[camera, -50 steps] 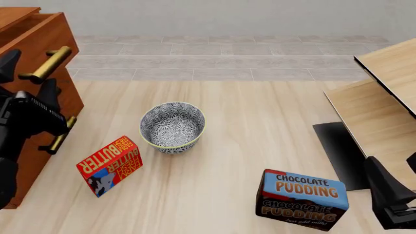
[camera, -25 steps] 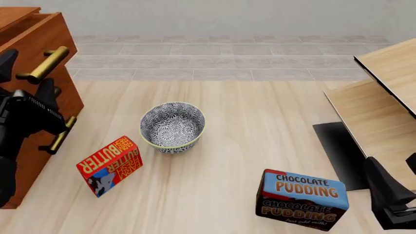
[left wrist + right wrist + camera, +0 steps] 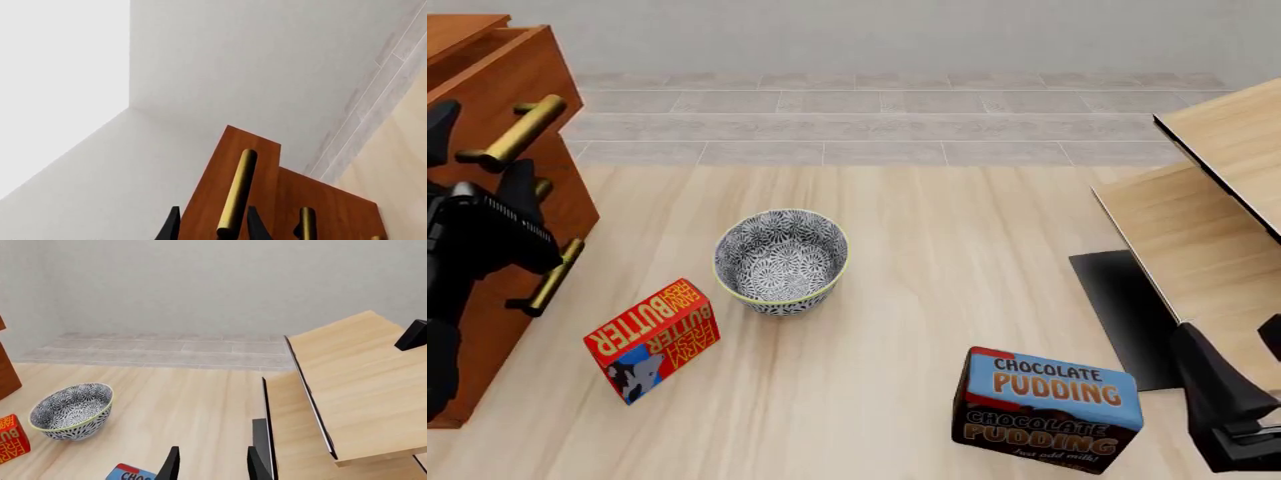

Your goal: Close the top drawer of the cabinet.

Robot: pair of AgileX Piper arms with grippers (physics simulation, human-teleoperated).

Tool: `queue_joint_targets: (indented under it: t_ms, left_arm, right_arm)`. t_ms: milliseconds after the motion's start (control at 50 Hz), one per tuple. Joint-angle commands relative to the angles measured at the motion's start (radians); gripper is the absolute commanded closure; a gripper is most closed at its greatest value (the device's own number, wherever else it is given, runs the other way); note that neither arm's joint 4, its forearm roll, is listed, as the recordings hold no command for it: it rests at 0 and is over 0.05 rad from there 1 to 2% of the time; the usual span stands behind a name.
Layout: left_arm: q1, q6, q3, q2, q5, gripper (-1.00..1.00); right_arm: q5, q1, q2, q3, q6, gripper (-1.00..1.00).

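The cabinet (image 3: 571,205) stands at the left edge of the table. Its top drawer (image 3: 510,78) sticks out a little past the drawer below it (image 3: 323,212). My left gripper (image 3: 483,160) is open, with its fingers on either side of the near end of the top drawer's brass bar handle (image 3: 515,131). In the left wrist view the handle (image 3: 237,192) runs between the two fingertips (image 3: 172,227). My right gripper (image 3: 1228,405) is open and empty at the front right, far from the cabinet.
A patterned bowl (image 3: 781,260) stands mid-table. A red butter box (image 3: 654,340) lies in front of the cabinet. A chocolate pudding box (image 3: 1048,408) stands at the front right. A pale wooden shelf unit (image 3: 1214,190) with a black base (image 3: 1121,310) fills the right side.
The top drawer's handle and my left gripper have shifted slightly to the left, toward the cabinet. The right arm has barely moved.
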Motion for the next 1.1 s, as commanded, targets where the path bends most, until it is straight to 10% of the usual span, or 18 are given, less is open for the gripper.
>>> queue_joint_targets:
  t_ms: [20,1100]
  left_arm:
    - [0.023,-0.003,-0.016,0.008,-0.004,-1.00]
    - [0.069,-0.016,-0.028,0.021,-0.004,-1.00]
  right_arm:
    - [-0.002,0.001,0.000,0.004,0.001,-1.00]
    - [-0.002,0.006,0.000,0.006,-0.002,-1.00]
